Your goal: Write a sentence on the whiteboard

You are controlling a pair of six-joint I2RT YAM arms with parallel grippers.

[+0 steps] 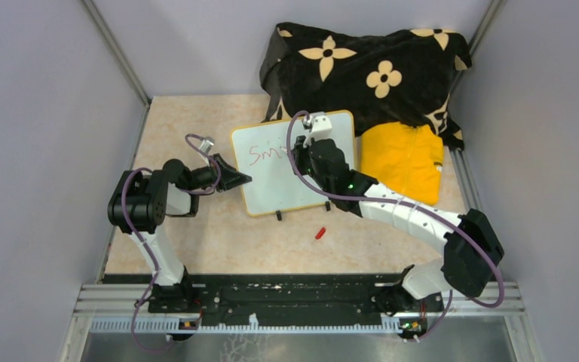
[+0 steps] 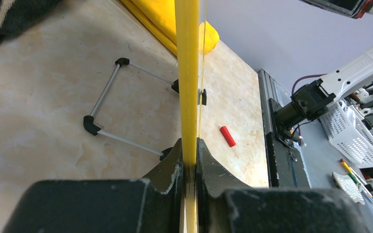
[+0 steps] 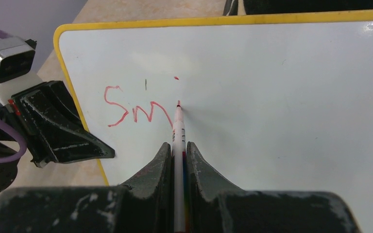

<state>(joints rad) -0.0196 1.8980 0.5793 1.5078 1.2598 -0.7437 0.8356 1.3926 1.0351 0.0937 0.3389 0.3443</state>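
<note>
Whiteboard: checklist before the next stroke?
1. Left hand clamped on whiteboard edge: ok.
2. Right hand shut on marker: ok.
3. Marker tip on the board, just right of the last letter: ok.
4. Sentence finished: not ok, only "Smi" written.
5. Blank board to the right for more letters: ok.
6. Ink left in marker: cannot tell.
</note>
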